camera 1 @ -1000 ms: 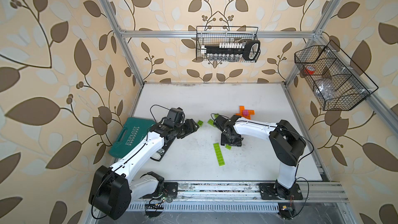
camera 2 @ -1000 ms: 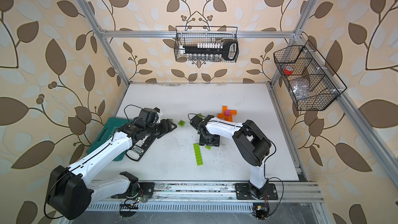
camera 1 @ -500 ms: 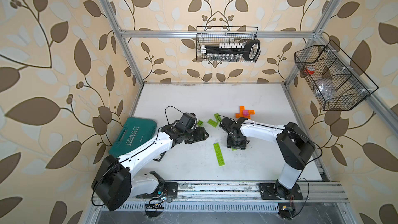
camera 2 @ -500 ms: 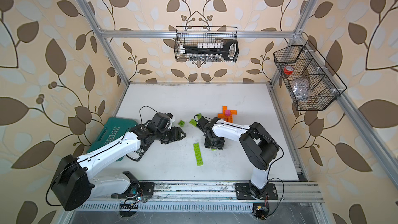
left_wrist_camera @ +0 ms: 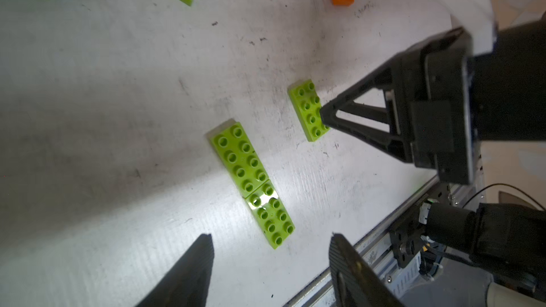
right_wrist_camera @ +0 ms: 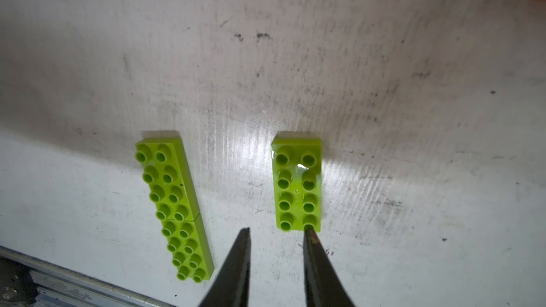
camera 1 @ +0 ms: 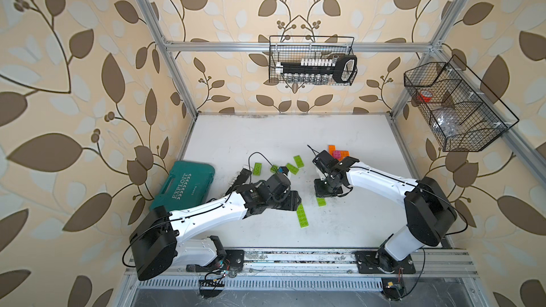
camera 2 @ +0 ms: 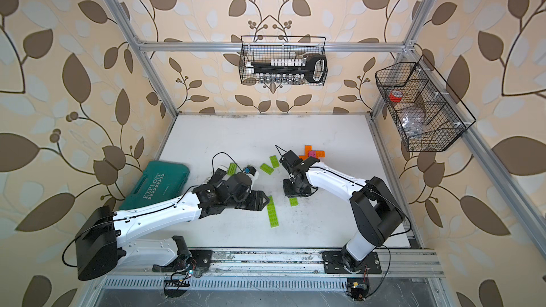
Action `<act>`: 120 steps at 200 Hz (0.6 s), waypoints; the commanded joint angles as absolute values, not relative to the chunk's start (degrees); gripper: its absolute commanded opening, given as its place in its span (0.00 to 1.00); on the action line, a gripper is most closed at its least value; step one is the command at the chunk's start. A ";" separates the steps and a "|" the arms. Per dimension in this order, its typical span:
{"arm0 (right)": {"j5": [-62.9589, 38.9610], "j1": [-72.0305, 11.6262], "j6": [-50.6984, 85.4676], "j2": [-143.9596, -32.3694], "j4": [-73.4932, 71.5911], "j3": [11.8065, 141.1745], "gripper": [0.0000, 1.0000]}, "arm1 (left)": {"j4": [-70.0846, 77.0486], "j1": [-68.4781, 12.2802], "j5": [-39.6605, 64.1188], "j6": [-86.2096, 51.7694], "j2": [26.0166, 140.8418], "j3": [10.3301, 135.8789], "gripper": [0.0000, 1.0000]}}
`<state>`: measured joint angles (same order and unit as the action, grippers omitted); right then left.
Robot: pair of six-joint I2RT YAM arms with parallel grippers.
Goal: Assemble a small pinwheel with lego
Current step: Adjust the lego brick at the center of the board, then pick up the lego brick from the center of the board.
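Hanging wire basket (camera 2: pixel 434 141), red roll (camera 2: pixel 396 96) inside

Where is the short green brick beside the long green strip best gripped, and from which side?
Across its long sides at mid-length, from above: the short green brick lies flat, studs up, both long sides free.

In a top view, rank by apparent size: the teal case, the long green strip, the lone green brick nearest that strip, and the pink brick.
1. teal case
2. long green strip
3. lone green brick and pink brick: too alike to rank.
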<state>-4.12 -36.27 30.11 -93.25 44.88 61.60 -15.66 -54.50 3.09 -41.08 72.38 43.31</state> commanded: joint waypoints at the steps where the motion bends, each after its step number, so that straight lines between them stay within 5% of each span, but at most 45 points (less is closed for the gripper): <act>1: -5.75 -36.34 24.75 -95.34 48.10 64.21 0.21 | -10.02 -56.70 -2.64 -42.30 74.87 41.32 0.64; 50: -5.06 -36.39 26.41 -98.65 48.20 65.18 0.12 | -10.39 -56.78 -5.98 -43.99 75.32 41.29 0.61; 120: -5.39 -36.43 27.25 -101.41 47.54 66.31 0.12 | -12.17 -56.62 -6.46 -43.06 75.78 42.54 0.61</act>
